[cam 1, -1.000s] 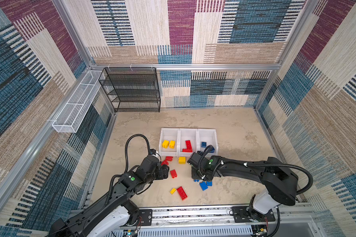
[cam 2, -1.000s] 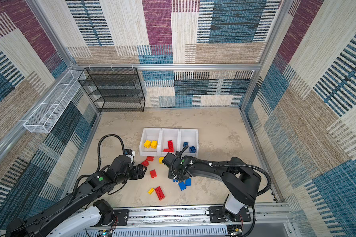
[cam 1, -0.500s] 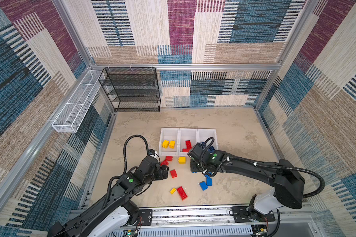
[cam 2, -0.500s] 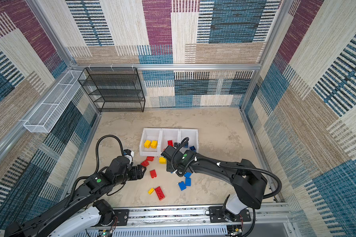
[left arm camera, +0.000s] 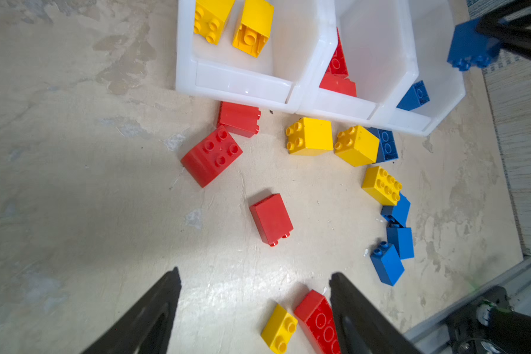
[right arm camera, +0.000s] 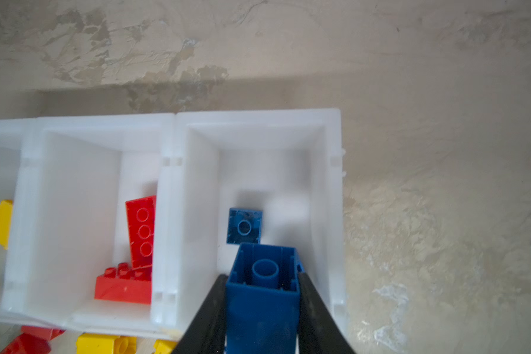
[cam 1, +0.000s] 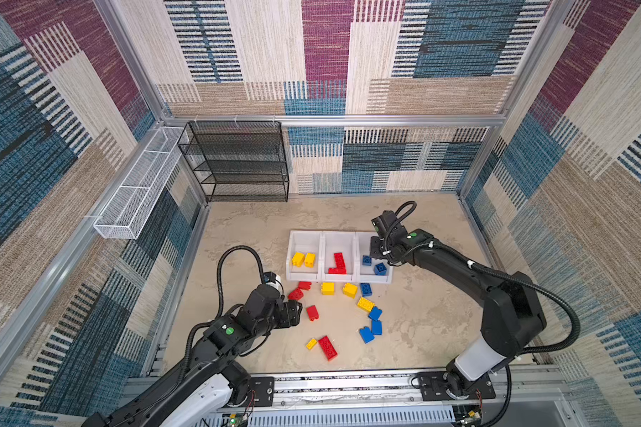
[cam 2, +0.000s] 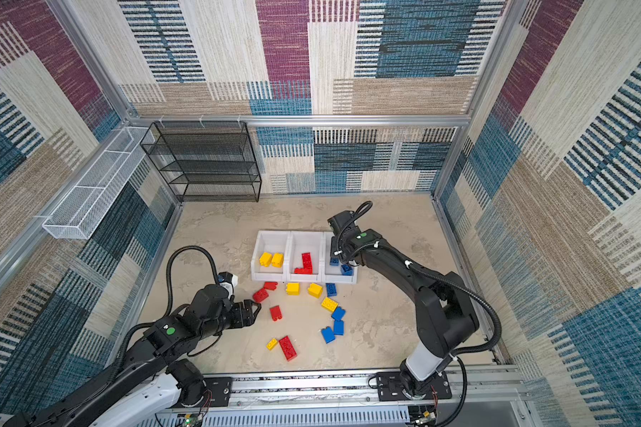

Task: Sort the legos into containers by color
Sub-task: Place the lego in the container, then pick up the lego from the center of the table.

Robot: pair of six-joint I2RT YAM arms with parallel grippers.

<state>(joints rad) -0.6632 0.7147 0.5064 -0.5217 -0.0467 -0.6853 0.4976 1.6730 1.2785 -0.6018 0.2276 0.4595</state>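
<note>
Your right gripper [right arm camera: 261,275] is clamped on a blue brick [right arm camera: 262,306] and holds it over the right bin [right arm camera: 258,118] of the 3 joined white bins [cam 1: 322,251]. A second blue brick [right arm camera: 244,226] lies on that bin's floor. The left bin holds 2 yellow bricks [cam 1: 303,259], and the middle one holds red bricks [cam 1: 338,262]. Your left gripper [left arm camera: 254,274] is empty, its jaws wide apart, over the table [cam 1: 422,314] near a loose red brick [left arm camera: 271,219]. 12 loose bricks [cam 1: 349,289] lie in front of the bins: 4 red, 4 yellow, 4 blue.
</note>
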